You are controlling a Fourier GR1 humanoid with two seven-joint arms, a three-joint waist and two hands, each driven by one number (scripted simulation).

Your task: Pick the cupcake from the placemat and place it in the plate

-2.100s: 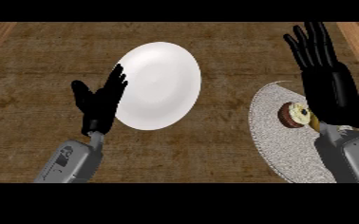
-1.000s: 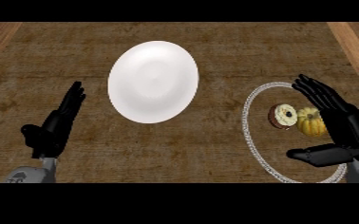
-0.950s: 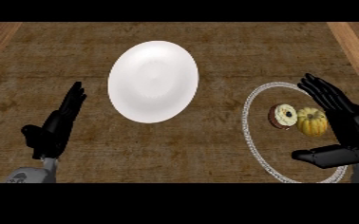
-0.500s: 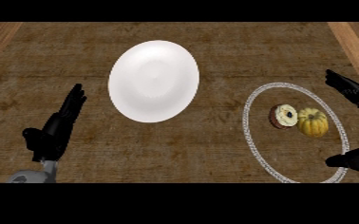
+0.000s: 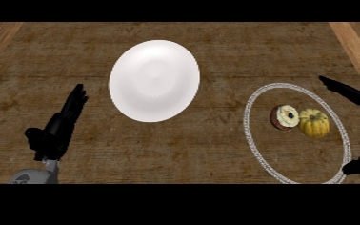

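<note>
While the big brown wooden bench (image 5: 211, 52) holds everything, the white round plate (image 5: 154, 80) sits well apart from the round grey placemat (image 5: 257, 143). On the mat lies the small brown cupcake with pale icing (image 5: 285, 117), touching a little yellow pumpkin (image 5: 314, 123). It looks light, soft and easy to squash, so hold its sides low down, not the icing. The left hand (image 5: 58, 129) rests open by the lower left. Only bits of the right hand (image 5: 340, 88) show; I cannot tell its fingers.

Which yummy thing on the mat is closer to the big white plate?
The cupcake. It sits on the plate's side of the mat; the yellow pumpkin sits beyond it.
</note>
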